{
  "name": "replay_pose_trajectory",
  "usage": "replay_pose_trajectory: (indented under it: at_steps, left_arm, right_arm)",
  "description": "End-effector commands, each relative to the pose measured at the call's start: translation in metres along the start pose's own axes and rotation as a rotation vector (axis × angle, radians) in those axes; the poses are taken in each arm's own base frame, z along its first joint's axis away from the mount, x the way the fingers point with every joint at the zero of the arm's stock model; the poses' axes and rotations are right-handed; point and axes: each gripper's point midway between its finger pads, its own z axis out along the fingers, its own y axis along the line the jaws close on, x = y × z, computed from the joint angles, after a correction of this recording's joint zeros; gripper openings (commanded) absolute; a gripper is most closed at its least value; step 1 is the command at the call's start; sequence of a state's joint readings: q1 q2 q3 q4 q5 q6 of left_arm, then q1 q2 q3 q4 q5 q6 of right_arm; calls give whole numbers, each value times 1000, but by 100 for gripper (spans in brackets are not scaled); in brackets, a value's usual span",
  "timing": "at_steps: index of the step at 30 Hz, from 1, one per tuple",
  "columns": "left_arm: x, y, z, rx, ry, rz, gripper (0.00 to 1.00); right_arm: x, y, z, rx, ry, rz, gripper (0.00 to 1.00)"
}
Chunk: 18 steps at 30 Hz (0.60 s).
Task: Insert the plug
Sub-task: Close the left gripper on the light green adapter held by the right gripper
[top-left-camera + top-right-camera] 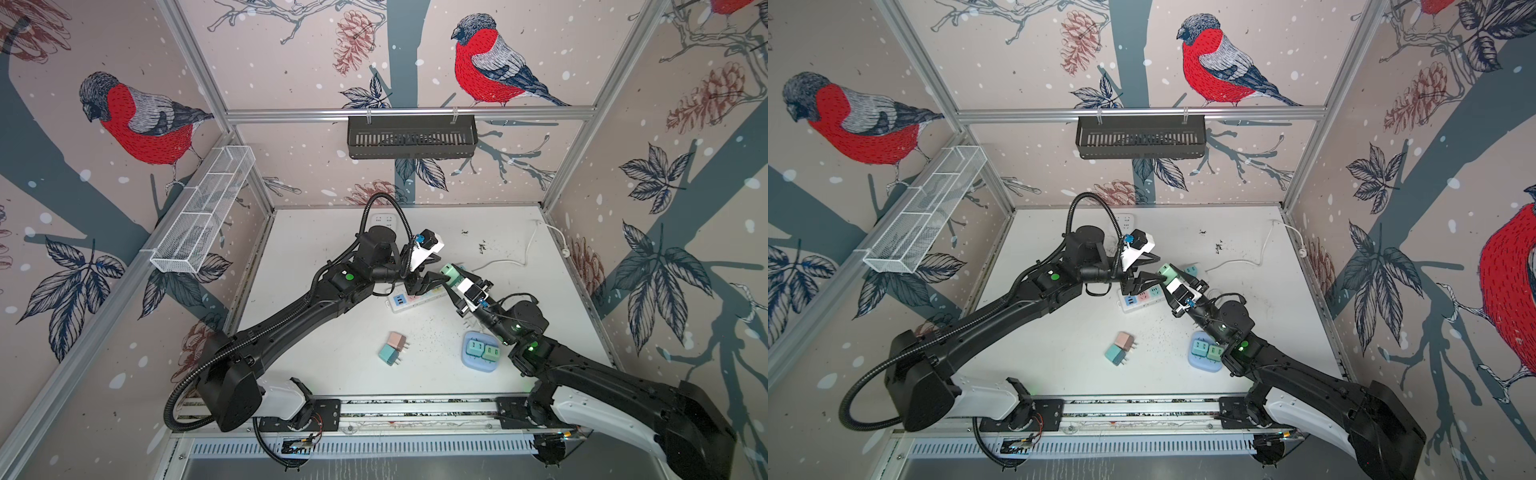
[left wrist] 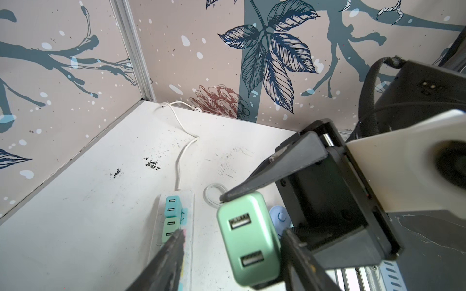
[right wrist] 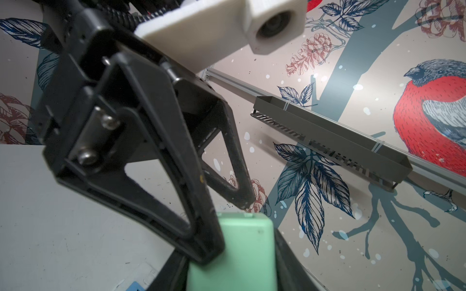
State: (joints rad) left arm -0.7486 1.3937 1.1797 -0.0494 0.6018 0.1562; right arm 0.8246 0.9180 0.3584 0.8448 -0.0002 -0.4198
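- White table (image 1: 316,345), scuffed and speckled with dark crumbs, bearing everything else.
- Left arm (image 1: 291,316) and right arm (image 1: 602,374), both black, reaching in from the near corners and meeting over the middle of the table.
- Power strip (image 1: 409,298), white with coloured sockets, lying flat by the two grippers, with a white cable (image 1: 528,249) trailing toward the far right corner. In the left wrist view, a teal charger (image 2: 172,207) and a green charger (image 2: 169,228) sitting side by side at the strip's cable end.
- Blue tray (image 1: 468,362) close to the right arm's wrist, with two greenish chargers sitting in it.
- Right gripper (image 1: 453,277), clamped tight on the mint-green plug (image 1: 449,272).
- That plug raised off the table near the power strip and in no socket. Both USB ports turned toward the left wrist camera (image 2: 248,241); prongs hidden.
- Left gripper (image 1: 437,274), jaws roughly half spread and straddling the same plug. In the left wrist view, one of its fingers (image 2: 166,259) well clear of the plug, the other close against the plug's side. No telling whether that one touches.
- Pink plug (image 1: 397,340) and teal plug (image 1: 388,354), loose on the near part of the table between the arms, touching each other.
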Motion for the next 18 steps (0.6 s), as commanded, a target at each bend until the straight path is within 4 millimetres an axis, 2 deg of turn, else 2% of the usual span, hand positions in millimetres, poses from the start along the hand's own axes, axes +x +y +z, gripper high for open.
replay_pose_trajectory:
  at_steps: [1,7,18]
  left_arm:
    - [5,-1,4,19,26,-5,60]
    - [12,3,14,22,65,-29,56]
    - [19,3,24,32,112,-52,48]
  right_arm:
    - [-20,-5,1,15,-78,-16,7]
    - [-18,-3,3,19,-85,-16,7]
    - [-20,-15,1,83,-90,-29,7]
